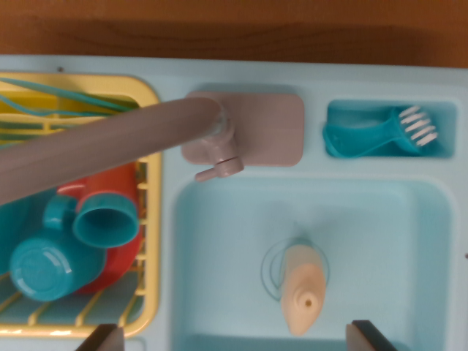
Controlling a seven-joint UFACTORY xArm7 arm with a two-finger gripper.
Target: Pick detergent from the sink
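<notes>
A: Dark, almost black, the two fingertips of the pincer [238, 338] poke in at the bottom edge, one at the wrist view's left and one at its right, set wide apart and released, with nothing between them.

B: And the detergent?

A: The detergent bottle [303, 289] sits in the sink [219, 241], between the two tips and just above them in the picture. It is pale peach, seen from the top, tapering to a rounded nozzle with a small hole in it. It rests over a round drain ring [272, 270] in the light blue basin floor.

B: What lies farther out?

A: Above the basin, a grey faucet [110, 142] swings out from its flat grey base toward the wrist view's left. To the right of that base, a teal brush [384, 131] with white bristles lies in a small compartment. On the left, a yellow rack [150, 241] holds teal cups [106, 219] and a red-orange dish [121, 252]. A brown wooden worktop [234, 29] runs along the top.
</notes>
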